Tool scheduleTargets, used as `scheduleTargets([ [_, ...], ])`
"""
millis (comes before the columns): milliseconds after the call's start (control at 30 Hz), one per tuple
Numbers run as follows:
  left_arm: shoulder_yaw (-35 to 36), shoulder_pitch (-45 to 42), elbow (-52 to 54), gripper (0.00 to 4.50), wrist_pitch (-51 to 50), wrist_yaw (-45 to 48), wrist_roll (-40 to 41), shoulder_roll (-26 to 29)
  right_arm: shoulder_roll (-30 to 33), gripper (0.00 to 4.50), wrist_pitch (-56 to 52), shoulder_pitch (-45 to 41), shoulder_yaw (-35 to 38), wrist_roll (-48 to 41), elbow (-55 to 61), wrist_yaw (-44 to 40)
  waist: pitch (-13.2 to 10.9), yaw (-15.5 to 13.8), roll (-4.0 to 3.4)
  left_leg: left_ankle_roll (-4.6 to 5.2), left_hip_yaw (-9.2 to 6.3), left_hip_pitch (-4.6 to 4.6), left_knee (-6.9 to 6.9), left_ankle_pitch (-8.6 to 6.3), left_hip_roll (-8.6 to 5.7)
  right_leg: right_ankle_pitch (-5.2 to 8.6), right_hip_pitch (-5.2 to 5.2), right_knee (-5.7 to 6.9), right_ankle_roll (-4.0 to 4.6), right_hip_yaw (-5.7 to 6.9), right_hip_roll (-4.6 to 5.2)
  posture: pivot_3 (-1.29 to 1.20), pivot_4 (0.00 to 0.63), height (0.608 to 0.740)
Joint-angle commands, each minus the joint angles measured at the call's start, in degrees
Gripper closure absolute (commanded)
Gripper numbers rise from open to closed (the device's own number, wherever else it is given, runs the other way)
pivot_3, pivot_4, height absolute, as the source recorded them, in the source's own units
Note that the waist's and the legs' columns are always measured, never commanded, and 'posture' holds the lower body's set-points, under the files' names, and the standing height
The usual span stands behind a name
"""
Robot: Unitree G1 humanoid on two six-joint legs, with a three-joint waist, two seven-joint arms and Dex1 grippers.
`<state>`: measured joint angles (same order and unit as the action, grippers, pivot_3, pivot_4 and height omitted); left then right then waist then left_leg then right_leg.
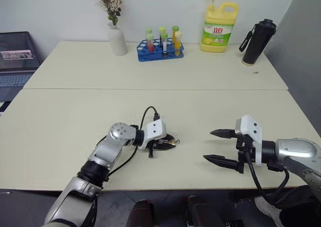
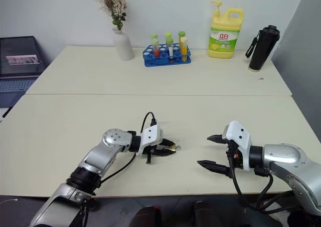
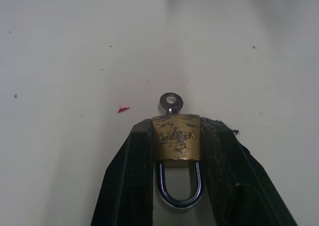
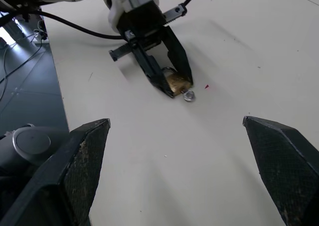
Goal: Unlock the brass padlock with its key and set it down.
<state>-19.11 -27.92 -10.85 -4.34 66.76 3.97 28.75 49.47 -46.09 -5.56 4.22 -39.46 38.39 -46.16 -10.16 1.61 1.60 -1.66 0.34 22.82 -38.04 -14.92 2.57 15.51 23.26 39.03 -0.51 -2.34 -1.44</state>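
The brass padlock [image 3: 176, 142] sits clamped between the two black fingers of my left gripper [image 3: 176, 136], its silvery shackle looping back toward the wrist. The key [image 3: 171, 103] sticks out of the padlock's body past the fingertips, its round bow showing. From the head, the left gripper [image 1: 169, 143] hovers low over the near table's middle with the padlock [image 1: 171, 142] at its tip. My right gripper [image 1: 214, 146] hangs open to the right, fingers wide apart, pointing at the padlock [image 4: 176, 82] with a gap of bare table between them.
A white vase [image 1: 118, 39], a blue rack of tubes [image 1: 160, 50], a yellow soap bottle [image 1: 218, 27] and a black flask [image 1: 257, 42] stand along the far table. A laptop [image 1: 17, 61] sits off to the left. A small red speck [image 3: 123, 109] marks the tabletop.
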Motion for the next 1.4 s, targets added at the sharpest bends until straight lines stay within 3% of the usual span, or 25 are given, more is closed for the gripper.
scheduleTargets([
  [33,4.0,1.1,6.2,3.52,9.9,-0.8,2.0,0.8,-0.5,0.00,2.3,0.1,0.8,0.2,0.6,-0.4,0.0,-0.1,0.00,0.00,0.00,0.01,0.00,0.00,-0.02,0.00,0.00,0.00,0.00,0.00,0.03,0.00,0.150,0.740],
  [133,7.0,3.3,10.4,3.52,20.0,-2.3,3.1,1.3,-0.8,0.00,3.6,0.4,1.2,0.2,0.3,-0.7,0.0,-0.2,0.01,0.00,0.06,0.03,0.00,0.00,-0.01,0.00,0.00,-0.04,0.00,-0.05,0.13,0.00,0.150,0.740],
  [300,11.1,1.1,5.1,3.52,53.3,-15.1,-11.9,3.7,-4.7,0.00,9.2,-2.6,-0.2,2.2,-1.5,0.3,0.0,-0.3,0.01,0.00,0.04,-0.03,0.00,0.00,-0.01,-0.01,-0.02,-0.02,0.01,-0.03,0.27,0.00,0.150,0.740],
  [433,12.4,-0.6,0.5,3.52,63.9,-23.0,-17.9,3.6,-7.4,0.00,9.3,-6.4,-1.8,2.0,-4.2,0.3,0.0,-0.2,0.01,0.01,0.13,-0.07,0.00,0.00,-0.03,-0.06,-0.04,0.00,-0.03,-0.08,0.26,0.00,0.150,0.740],
  [600,12.4,-2.3,-1.4,3.52,67.2,-29.0,-20.9,4.2,-8.8,0.00,2.2,-11.4,-3.0,-4.8,-6.1,-0.5,0.0,-0.2,0.01,0.01,0.15,-0.01,0.00,0.00,-0.04,-0.15,-0.03,-0.03,0.12,-0.06,0.27,0.00,0.150,0.740],
  [833,11.5,-2.0,-0.4,3.52,68.5,-33.6,-22.3,5.6,-15.6,0.00,-6.5,-18.1,-4.2,-13.6,-11.2,2.4,0.0,-0.1,0.00,0.01,0.14,-0.02,0.00,0.00,0.03,-0.17,-0.02,0.00,0.16,-0.03,0.29,0.00,0.150,0.740],
  [1333,9.7,-2.2,0.9,3.52,68.9,-36.5,-24.0,8.3,-19.9,0.00,-6.0,-24.1,-7.4,-11.1,-17.4,1.0,0.0,-0.1,0.00,0.01,0.13,0.00,0.01,0.00,0.01,-0.17,0.00,0.01,0.16,0.01,0.36,0.00,0.150,0.740],
  [1400,9.5,-2.2,0.8,3.52,68.9,-36.5,-24.0,8.6,-20.2,0.38,-5.8,-24.7,-7.2,-11.1,-17.9,0.9,0.0,-0.1,0.00,0.01,0.13,0.00,0.01,0.00,0.01,-0.17,0.00,0.01,0.16,0.02,0.36,0.00,0.150,0.740],
])
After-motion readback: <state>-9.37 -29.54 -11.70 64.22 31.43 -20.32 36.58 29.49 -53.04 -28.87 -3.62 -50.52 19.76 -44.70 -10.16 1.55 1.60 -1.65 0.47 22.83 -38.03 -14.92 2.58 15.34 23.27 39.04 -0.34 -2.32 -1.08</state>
